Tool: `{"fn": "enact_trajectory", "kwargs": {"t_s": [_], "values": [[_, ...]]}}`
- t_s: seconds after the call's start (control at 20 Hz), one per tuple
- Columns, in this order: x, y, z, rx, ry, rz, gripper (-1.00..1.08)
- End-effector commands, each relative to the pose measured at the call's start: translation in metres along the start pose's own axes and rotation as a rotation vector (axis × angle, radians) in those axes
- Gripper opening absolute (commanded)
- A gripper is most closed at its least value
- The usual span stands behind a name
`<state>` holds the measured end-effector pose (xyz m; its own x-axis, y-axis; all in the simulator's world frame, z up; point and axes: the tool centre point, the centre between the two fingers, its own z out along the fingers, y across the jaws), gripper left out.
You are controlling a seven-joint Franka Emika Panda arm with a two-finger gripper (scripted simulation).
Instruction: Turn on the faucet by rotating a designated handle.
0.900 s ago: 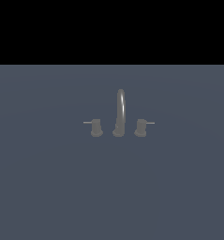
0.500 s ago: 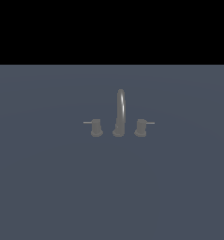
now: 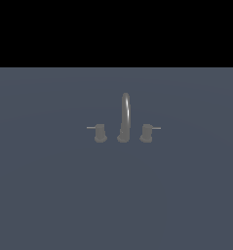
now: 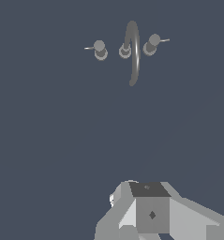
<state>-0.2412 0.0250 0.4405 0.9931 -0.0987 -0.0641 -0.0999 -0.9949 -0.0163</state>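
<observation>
The faucet (image 3: pixel 125 117) stands on a flat blue-grey surface, a tall thin arched spout between two stubby knobs. The handle (image 3: pixel 100 133) is the knob on the exterior view's left, and its thin rod lever points leftward. It also shows in the wrist view (image 4: pixel 100 49), beside the spout (image 4: pixel 133 51). Only light-grey parts of my gripper (image 4: pixel 148 206) show at the edge of the wrist view. They are far from the faucet and touch nothing. The fingertips are not clear, so I cannot tell whether the gripper is open or shut. The arm is out of the exterior view.
The twin knob (image 3: pixel 146 133), with its rod pointing rightward, stands on the other side of the spout and also shows in the wrist view (image 4: pixel 152 44). The blue-grey surface (image 3: pixel 54 195) stretches flat all around the faucet. A black band lies beyond its far edge.
</observation>
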Motion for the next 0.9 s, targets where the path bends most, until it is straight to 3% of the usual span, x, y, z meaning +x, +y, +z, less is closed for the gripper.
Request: {"fn": "enact_trajectory", "kwargs": {"t_s": [0.0,0.85], "values": [[0.005,-0.009,0.011,0.001,0.001,0.043,-1.00],[0.065,-0.076,0.101,0.014,0.015,0.400,-1.00]]}}
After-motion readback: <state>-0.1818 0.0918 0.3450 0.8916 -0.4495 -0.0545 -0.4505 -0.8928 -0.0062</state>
